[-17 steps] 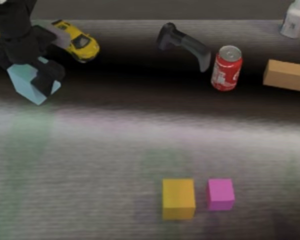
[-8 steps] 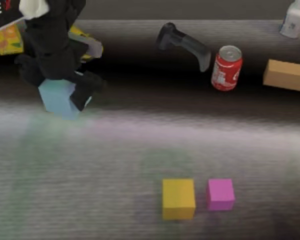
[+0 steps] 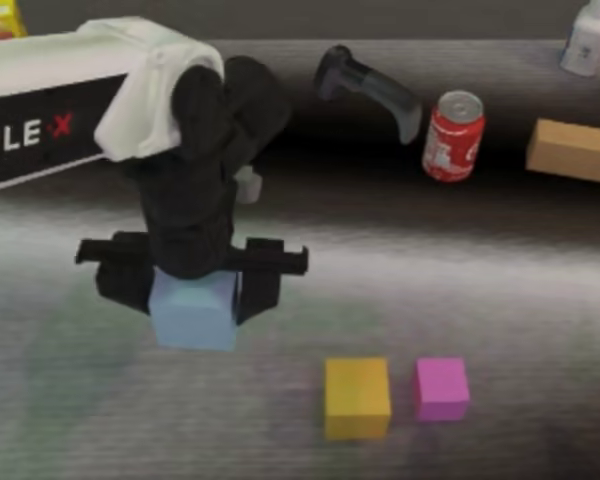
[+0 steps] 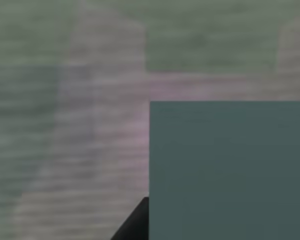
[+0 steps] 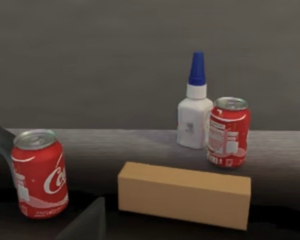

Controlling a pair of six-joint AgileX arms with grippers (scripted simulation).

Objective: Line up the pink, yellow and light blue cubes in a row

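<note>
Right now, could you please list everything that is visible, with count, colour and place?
light blue cube: 1, pale blue, held by the left gripper, left of the yellow cube
yellow cube: 1, orange-yellow, near edge, centre
pink cube: 1, magenta, beside the yellow cube, on its right
soda cans: 2, red, far right
scanner: 1, dark grey, far centre
tan box: 1, far right
white bottle: 1, blue cap, far right corner
left gripper: 1, black

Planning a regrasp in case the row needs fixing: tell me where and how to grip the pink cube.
Grip the pink cube from straight above, jaws on its far and near faces. Those are flat and free; the yellow cube sits close beside its left face, leaving little room there.
</note>
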